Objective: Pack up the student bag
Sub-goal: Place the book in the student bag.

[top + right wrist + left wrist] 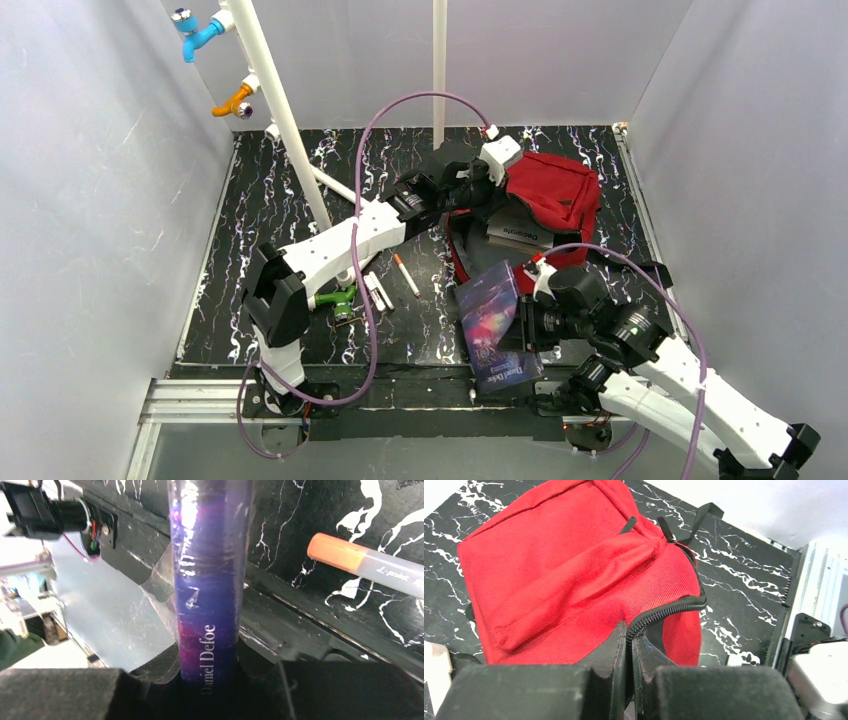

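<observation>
Red student bag [564, 570] (zip) in left gripper [629, 639].

Pen [370, 562] cut off — student bag [560, 195] partly behind left arm [360, 235].

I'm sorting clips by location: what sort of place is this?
Probably a robot lab test booth: white walls enclose a black marbled table, with a left arm and right arm bolted at its near edge.
</observation>
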`<state>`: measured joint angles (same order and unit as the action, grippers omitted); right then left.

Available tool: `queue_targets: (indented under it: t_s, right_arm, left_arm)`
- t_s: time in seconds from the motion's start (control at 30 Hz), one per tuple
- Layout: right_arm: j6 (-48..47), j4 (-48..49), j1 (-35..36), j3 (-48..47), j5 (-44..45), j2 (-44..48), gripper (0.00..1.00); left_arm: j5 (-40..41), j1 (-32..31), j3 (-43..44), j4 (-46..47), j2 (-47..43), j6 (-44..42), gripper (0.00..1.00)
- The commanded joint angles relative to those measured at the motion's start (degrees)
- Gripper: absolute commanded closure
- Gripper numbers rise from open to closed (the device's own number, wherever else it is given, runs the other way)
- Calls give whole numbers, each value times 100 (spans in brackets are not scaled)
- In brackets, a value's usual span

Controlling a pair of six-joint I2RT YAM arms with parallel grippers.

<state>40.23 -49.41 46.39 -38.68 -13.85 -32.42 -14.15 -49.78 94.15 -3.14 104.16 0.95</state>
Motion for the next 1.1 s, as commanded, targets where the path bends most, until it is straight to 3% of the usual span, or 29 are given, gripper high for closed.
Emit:
queue_targets:
  t_s: [0.0,0.13,0.23,0.33,0.43,0.57,0.7,0.83,0.93,1.07]
  right_arm:
    - [911,2084,-18,-97,373,-340,99]
    - [1874,4216,-571,323,-340,-1139,99]
    - [3347,6685,-1551,1302,-1430,-1209,99]
    - [4077,7352,-2570,1949,-1793,-832,99]
    - [3858,6809,-3168,2132,-2189,-805,99]
    - [3243,6342,-3295,2105,-1911,-920,99]
    - [2428,5220,-3767,1749,-1692,-1300,99]
    - [2179,5205,-4055,1864,-1548,-1701,97]
    - [1761,4891,-4370,1696,-1643,-1961,76]
    - [704,3174,-4432,870,-1004,-2104,37]
  left_arm:
    - [-297,-180,40,278,-628,157,100]
    - [-172,-226,-229,473,-860,151,100]
    - [-107,-226,-249,350,-891,103,100]
    - [-11,-233,-339,349,-913,69,100]
    - [17,-230,-265,53,-854,36,100]
    - [-58,-229,-302,3,-825,4,100]
    - [-34,-227,-377,-49,-840,-47,100]
    - [-26,-232,-504,-108,-862,-71,100]
    - [-36,-225,-530,-191,-859,-287,100]
    - [6,-218,-531,-233,-823,-335,100]
